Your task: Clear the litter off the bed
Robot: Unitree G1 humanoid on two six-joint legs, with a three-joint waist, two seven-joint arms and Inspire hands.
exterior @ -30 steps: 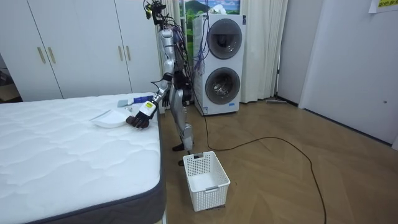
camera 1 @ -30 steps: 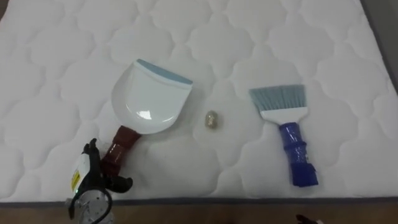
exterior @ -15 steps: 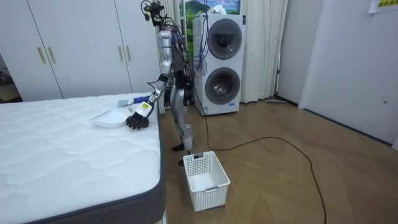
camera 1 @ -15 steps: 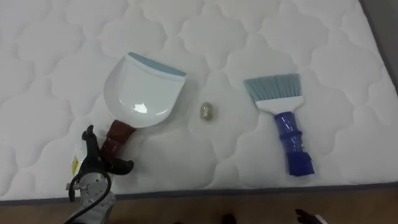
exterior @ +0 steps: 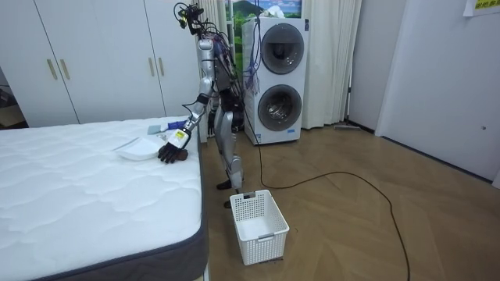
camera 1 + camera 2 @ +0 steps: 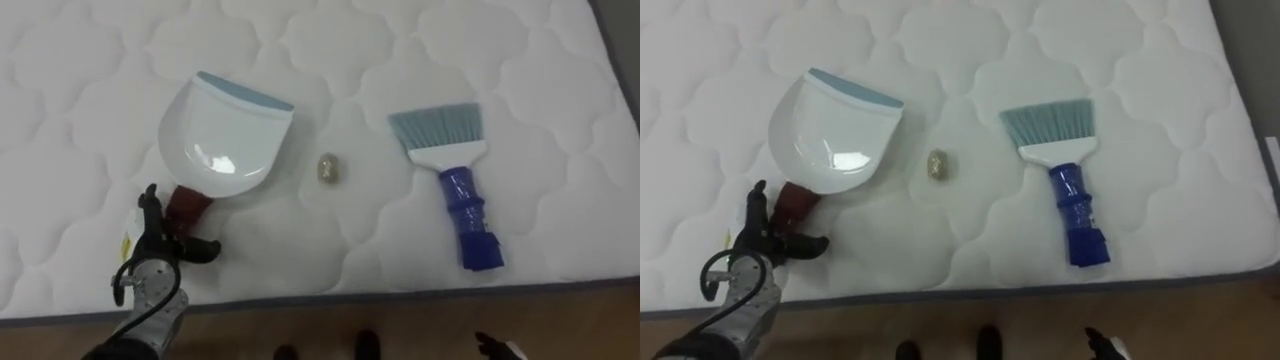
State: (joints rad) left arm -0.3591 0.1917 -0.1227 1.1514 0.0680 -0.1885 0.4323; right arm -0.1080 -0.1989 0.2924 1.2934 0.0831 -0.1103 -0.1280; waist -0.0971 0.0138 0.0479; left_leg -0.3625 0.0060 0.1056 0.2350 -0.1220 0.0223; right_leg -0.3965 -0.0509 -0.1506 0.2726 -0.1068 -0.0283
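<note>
stance: upright at the side edge of the mattress (image 6: 90,70), facing it, per the room view
left hand (image 6: 160,262): fingers spread wide, holding nothing, just beside the end of the dustpan's dark red handle; contact with the handle hard to call from this angle, probably just short of it
right hand (image 6: 490,346): low at the bottom edge of the eye view, idle; open or closed not readable
dustpan (image 6: 225,140): flat on the mattress, blue lip turned away from the robot, handle toward the bed edge, pan empty
debris (image 6: 328,168): one small olive lump on the mattress, between dustpan and brush, touching neither
brush (image 6: 455,170): flat on the mattress, bristles away from the robot, blue handle toward the bed edge, not gripped
basket (image 5: 260,226): white, on the floor near the bed corner, looks empty
done: nothing swept yet; no tool picked up, lump not in the pan
left to do: close on the dustpan handle, take the brush with the other hand, sweep the lump into the pan, tip it out, presumably into the basket
progress: very start, first grasp pending
watch: pan lip points away from the lump, so likely needs turning before the sweep
</note>
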